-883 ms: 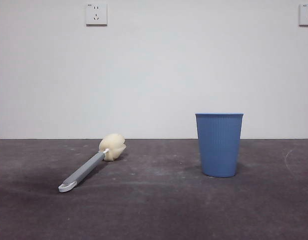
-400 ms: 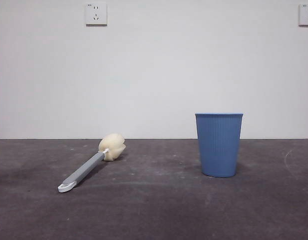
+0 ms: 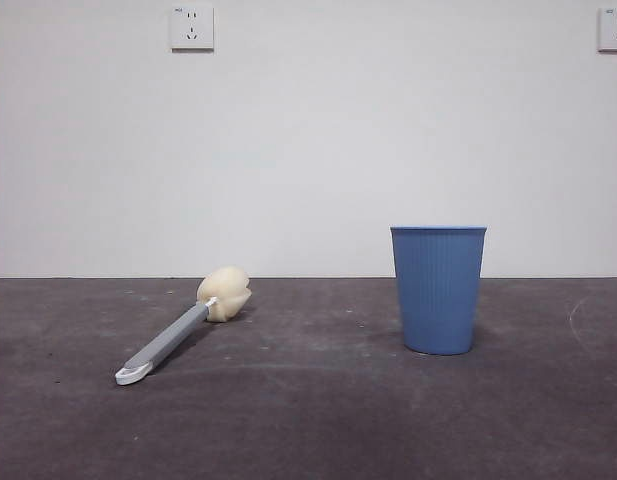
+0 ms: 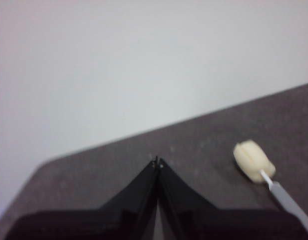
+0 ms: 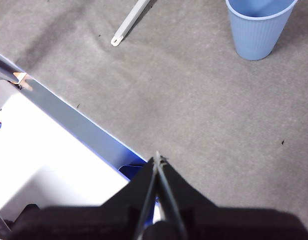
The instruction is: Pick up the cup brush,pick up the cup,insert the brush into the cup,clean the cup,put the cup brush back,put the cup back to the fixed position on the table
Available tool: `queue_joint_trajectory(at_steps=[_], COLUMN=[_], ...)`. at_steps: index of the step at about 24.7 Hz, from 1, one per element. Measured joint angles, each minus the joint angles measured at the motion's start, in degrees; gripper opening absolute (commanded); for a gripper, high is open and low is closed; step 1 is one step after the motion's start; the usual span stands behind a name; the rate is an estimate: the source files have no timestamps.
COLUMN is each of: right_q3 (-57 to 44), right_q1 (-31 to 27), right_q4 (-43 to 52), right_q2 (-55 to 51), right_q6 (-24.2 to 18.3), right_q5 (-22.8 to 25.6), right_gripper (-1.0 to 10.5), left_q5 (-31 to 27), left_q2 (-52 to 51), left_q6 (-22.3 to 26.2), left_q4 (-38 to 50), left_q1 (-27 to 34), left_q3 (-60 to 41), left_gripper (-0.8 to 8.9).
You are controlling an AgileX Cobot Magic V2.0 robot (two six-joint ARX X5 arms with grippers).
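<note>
The cup brush (image 3: pixel 178 335) lies flat on the table (image 3: pixel 308 420) at the left, its cream sponge head toward the wall and its white looped end toward the camera. The blue ribbed cup (image 3: pixel 439 288) stands upright to the right of it. In the left wrist view the brush head (image 4: pixel 252 161) lies well off to one side of my left gripper (image 4: pixel 157 161), which is shut and holds nothing. My right gripper (image 5: pixel 157 159) is shut and empty too, far from the cup (image 5: pixel 259 27) and the brush handle (image 5: pixel 129 22). Neither arm shows in the front view.
A white wall with two sockets (image 3: pixel 192 27) stands behind the table. In the right wrist view the table's near edge and a bright white and blue surface (image 5: pixel 54 150) lie beside my right gripper.
</note>
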Motion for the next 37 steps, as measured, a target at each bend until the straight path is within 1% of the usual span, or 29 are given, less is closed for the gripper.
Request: queue_joint_trajectory(at_steps=[7,14,15,18,21,37], right_q3=[0.0,0.0,0.0,0.0,0.0,0.0], right_q1=[0.0,0.0,0.0,0.0,0.0,0.0], right_q4=[0.0,-0.02,0.02,-0.02,-0.02,-0.02], right_q2=[0.0,0.0,0.0,0.0,0.0,0.0], right_q6=[0.0,0.0,0.0,0.0,0.0,0.0], right_q5=[0.02,0.09,0.09,0.09,0.09,0.09], right_gripper=[0.0,0.0,0.0,0.0,0.0,0.0], left_q5=[-0.11,-0.24,-0.24,-0.07,-0.11,-0.11], left_q2=[-5.38,-6.97,-6.95,-6.95,-6.97,-6.97], left_q6=[-4.33,-6.8,-7.74,-10.4,-11.93,-12.94], left_q4=[-0.09,-10.19,-11.37,-11.43,-11.43,-11.43], left_q1=[0.24,0.24,0.24,0.24,0.24,0.24], left_q3=[-8.33,-8.35,-8.33,-8.35,-8.35,-8.35], left_gripper=[-0.03,-0.03,-0.03,-0.03,-0.03,-0.03])
